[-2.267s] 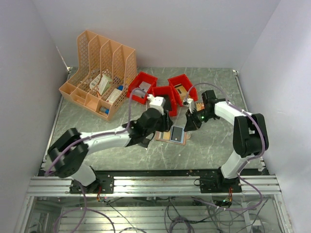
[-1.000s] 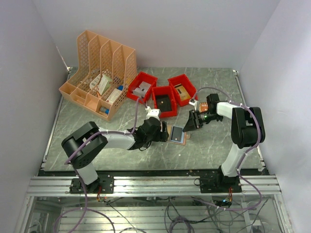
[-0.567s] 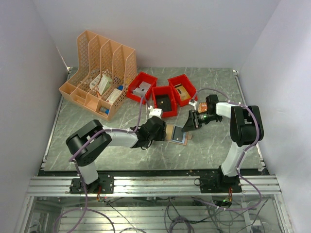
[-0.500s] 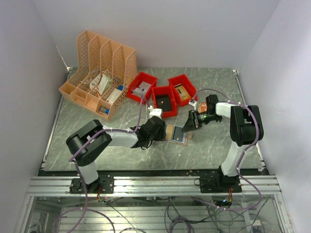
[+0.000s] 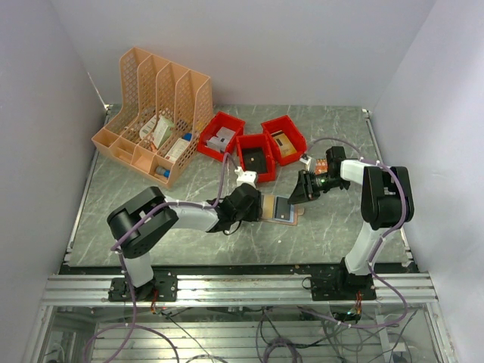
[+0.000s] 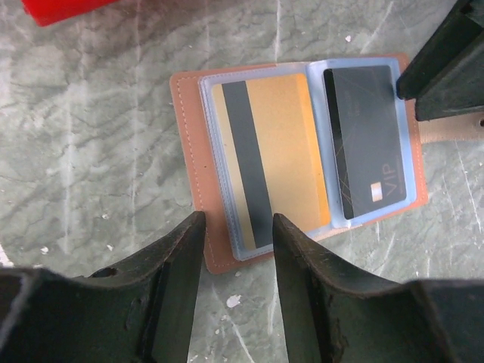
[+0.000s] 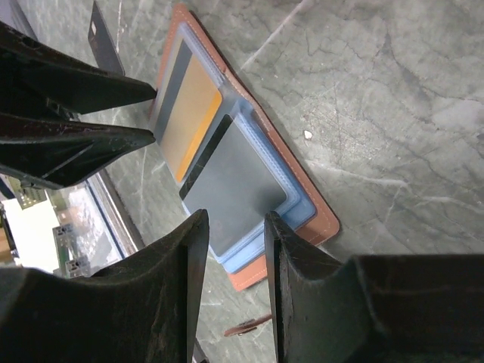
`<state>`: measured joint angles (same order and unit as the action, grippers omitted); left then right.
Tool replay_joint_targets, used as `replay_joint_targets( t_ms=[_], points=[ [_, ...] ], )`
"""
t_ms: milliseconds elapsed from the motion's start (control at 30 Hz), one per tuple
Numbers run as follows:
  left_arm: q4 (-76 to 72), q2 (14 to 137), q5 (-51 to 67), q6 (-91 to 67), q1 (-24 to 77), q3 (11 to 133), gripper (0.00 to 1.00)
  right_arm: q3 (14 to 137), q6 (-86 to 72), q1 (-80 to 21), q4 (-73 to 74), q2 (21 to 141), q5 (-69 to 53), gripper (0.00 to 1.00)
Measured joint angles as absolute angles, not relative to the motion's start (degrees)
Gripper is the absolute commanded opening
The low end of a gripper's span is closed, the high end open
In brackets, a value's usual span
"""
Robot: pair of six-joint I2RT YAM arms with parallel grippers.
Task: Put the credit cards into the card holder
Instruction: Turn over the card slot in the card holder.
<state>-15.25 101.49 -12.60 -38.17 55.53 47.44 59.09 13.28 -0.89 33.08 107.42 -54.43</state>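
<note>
— Salmon leather, spread open: is that the card holder (image 6: 198, 174)?
— Yes. My left pincer (image 6: 238, 219) hangs half open over its near edge, holding nothing. It lies flat on the desk (image 6: 91, 151), with a gold card (image 6: 283, 151) in one sleeve and a dark card (image 6: 367, 144) in the other.
— And your right pincer (image 7: 236, 219)?
— Its fingers stand apart over the dark card's end; whether they pinch it I cannot tell. Red bins (image 5: 253, 155) sit beyond.
</note>
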Motion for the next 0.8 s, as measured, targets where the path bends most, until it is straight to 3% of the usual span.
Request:
replay_joint_targets(
  t_ms=[800],
  points=[
    [-16.1,101.5,-11.2,-40.9,58.3,47.1,0.51,59.1,12.8,0.3,33.6,107.8,-53.8,0.38]
  ],
)
